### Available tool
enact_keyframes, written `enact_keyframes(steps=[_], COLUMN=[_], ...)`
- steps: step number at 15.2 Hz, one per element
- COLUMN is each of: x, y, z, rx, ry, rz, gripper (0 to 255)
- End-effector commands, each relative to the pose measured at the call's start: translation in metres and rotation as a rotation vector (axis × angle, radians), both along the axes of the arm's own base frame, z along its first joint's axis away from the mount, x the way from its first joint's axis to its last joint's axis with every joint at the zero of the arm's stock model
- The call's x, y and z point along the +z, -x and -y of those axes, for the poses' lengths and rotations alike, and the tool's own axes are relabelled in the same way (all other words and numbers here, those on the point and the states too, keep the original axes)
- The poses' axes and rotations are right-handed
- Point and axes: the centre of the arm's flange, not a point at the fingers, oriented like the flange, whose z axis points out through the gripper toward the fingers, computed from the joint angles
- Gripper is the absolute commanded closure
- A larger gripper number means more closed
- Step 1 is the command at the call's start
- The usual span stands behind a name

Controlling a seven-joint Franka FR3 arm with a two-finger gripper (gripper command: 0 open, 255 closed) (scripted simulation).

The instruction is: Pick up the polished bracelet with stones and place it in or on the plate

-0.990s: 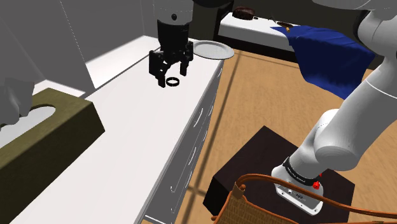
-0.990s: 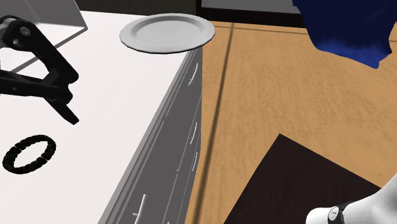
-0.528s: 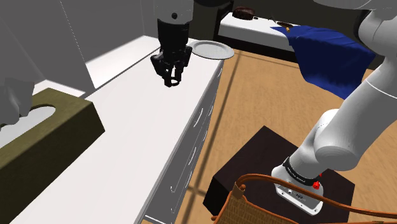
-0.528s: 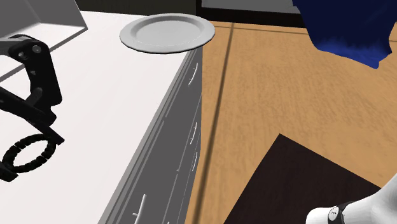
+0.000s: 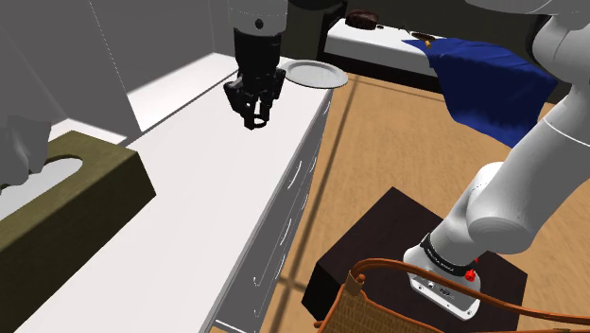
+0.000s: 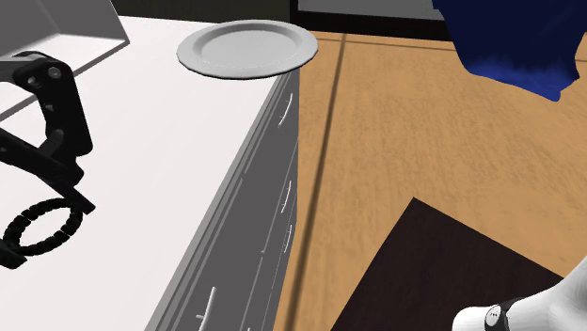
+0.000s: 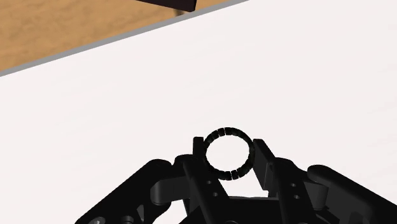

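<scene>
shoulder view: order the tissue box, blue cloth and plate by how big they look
1. tissue box, though it sits nearest the camera
2. blue cloth
3. plate

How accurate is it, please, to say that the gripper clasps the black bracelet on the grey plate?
Not quite: the gripper clasps the black bracelet on the white dresser top; the grey plate sits apart, as the second exterior view shows.

I stand by a long white cabinet (image 5: pixel 217 189) with drawers (image 6: pixel 282 202). The floor (image 6: pixel 423 141) beside it is brown wood. A grey wall (image 5: pixel 57 57) stands behind it.
</scene>
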Motion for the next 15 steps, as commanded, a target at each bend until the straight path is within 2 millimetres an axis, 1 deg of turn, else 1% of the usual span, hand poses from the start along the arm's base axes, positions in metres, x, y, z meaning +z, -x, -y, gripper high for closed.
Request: enact_keyframes(steps=[1,15], x=[0.002,0.076], y=[0.0,0.0], z=[-0.001,-0.001], rx=[0.001,0.001], ry=[0.002,0.002], rz=[-0.006,-0.006], gripper=[255,255])
